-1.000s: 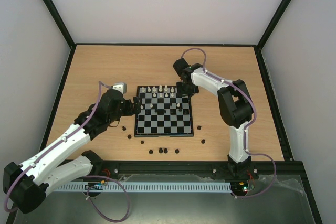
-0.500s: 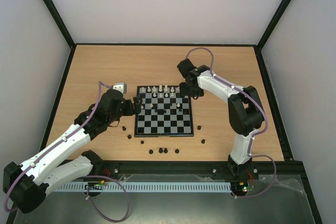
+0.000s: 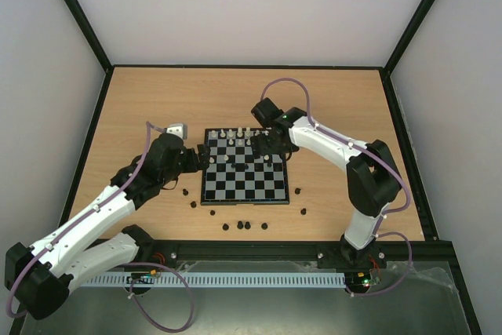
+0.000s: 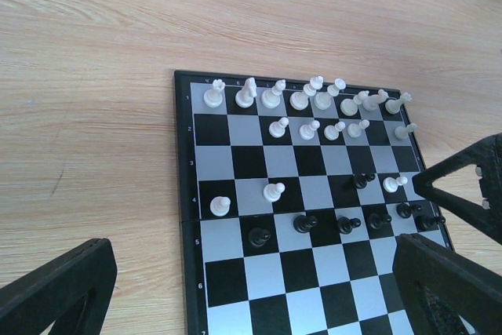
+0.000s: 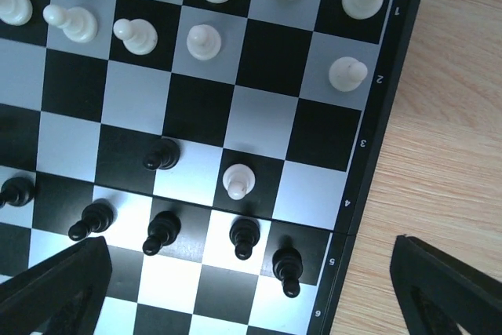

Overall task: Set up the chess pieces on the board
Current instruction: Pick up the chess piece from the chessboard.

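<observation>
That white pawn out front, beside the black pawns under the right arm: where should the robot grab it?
Probably from straight above, fingers pinching its round head. The white pawn stands upright, and a black pawn stands one square away, so coming in sideways looks crowded.

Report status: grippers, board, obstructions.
Left gripper open, empty, at board left edge. Right gripper open, empty, over far-right squares. Several black pieces off-board on table. No obstruction seen.
</observation>
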`<state>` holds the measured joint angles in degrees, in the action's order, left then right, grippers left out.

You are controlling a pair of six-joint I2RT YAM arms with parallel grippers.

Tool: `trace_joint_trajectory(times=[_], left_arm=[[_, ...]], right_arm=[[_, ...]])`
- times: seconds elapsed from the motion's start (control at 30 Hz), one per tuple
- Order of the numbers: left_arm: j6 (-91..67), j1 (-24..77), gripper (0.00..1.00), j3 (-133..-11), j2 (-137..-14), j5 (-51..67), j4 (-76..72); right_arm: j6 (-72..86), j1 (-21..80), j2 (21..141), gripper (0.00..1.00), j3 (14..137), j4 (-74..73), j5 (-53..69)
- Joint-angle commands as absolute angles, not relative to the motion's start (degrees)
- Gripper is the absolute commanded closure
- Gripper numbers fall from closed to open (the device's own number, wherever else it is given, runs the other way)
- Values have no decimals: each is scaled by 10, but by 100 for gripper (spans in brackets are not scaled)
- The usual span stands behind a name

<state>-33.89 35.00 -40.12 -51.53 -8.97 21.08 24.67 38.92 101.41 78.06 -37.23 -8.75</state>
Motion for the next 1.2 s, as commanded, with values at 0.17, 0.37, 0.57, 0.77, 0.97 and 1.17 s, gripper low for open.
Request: trace_joint_trajectory(times=[0.17, 0.37, 0.57, 0.77, 0.97, 1.17], left_arm=[[-348, 347, 0, -407, -508, -102, 225], [-351, 347, 0, -401, -510, -99, 220], [-347, 346, 0, -398, -515, -100, 216], [-348, 346, 0, -394, -514, -101, 213], [-345, 344, 1, -393, -513, -102, 214], [-345, 342, 0, -392, -513, -100, 211]], right_arm=[[237, 402, 1041, 27, 793, -382, -56], [236, 404, 1073, 58, 795, -378, -57], [236, 404, 1098, 66, 809, -382, -75], [237, 404, 1114, 69, 823, -386, -90], [236, 404, 1131, 75, 839, -392, -92], [238, 404, 1135, 78, 840, -399, -104]])
